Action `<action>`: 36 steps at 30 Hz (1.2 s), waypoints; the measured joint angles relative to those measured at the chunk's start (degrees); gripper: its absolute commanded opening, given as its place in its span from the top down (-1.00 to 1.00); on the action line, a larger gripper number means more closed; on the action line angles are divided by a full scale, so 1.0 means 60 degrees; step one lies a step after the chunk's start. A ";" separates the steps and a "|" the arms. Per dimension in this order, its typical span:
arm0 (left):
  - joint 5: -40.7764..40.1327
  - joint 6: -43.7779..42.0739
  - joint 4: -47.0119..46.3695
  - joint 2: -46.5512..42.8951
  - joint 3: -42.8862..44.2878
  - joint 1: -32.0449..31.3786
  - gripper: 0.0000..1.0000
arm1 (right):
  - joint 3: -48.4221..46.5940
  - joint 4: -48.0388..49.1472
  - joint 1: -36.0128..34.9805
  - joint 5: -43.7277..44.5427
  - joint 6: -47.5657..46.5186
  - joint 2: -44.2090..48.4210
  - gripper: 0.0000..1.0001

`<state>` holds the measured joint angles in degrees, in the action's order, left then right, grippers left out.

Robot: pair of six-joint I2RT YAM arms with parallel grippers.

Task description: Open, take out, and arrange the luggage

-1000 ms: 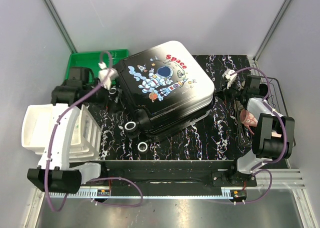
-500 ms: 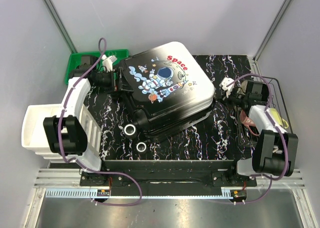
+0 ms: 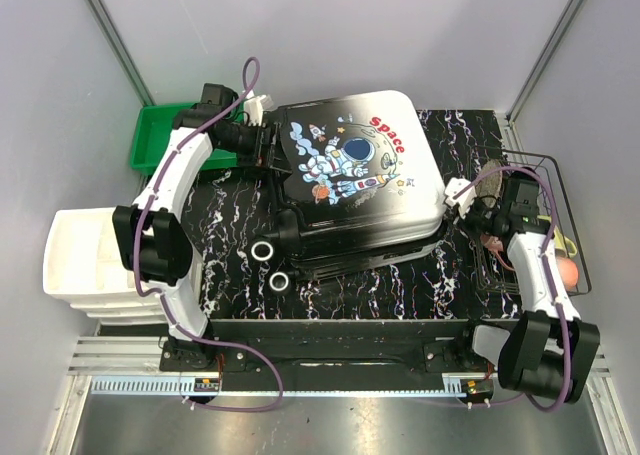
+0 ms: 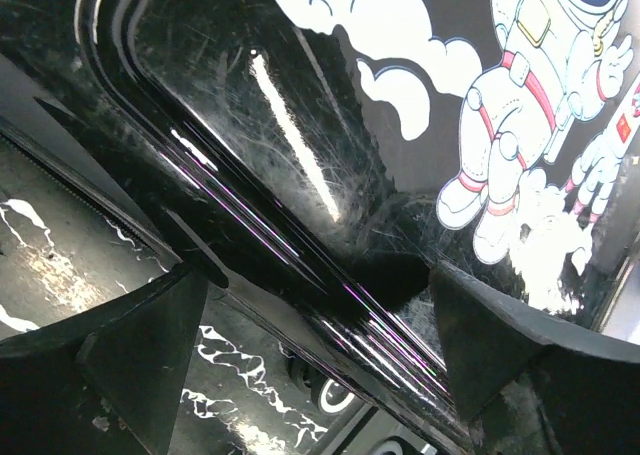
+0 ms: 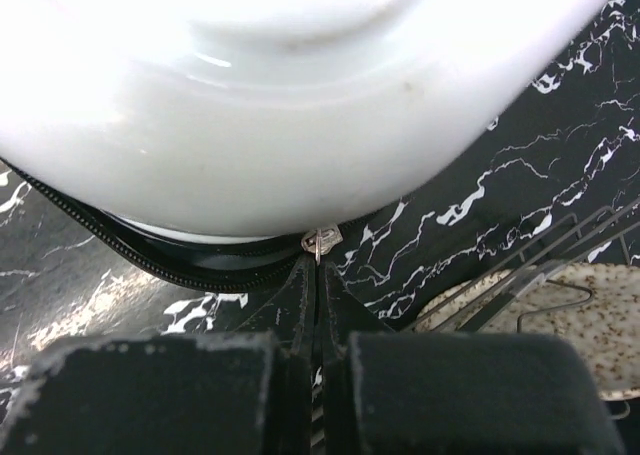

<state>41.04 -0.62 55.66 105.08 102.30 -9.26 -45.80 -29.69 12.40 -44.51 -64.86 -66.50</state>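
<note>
The luggage (image 3: 355,185) lies flat on the black marbled table (image 3: 235,225), astronaut print up, its white wheels (image 3: 264,252) at the near left. My left gripper (image 3: 268,151) is open at the case's back-left corner; in the left wrist view its fingers (image 4: 140,360) stand wide on either side of the glossy black shell edge (image 4: 300,175). My right gripper (image 3: 457,197) is at the case's right edge. In the right wrist view it (image 5: 317,267) is shut on the metal zipper pull (image 5: 321,241) under the white shell (image 5: 300,105).
A green bin (image 3: 160,135) sits at the back left behind my left arm. A white drawer unit (image 3: 80,260) stands at the left. A wire basket (image 3: 545,165) with a few items stands at the right, close to my right arm.
My left arm swung from the left side to the case's back-left corner. The case turned and shifted right. My right gripper moved nearer along the case's right edge.
</note>
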 measured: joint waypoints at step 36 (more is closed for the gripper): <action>-0.0084 -0.1031 0.0743 -0.4601 -0.2419 0.1322 -0.97 | -0.0659 -0.0783 -0.0900 -0.1548 0.1268 -0.0780 1.00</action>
<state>40.53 -6.81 60.12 77.47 87.79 -1.32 -49.76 -34.39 7.01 -53.80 -57.25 -71.18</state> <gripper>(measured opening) 0.990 0.006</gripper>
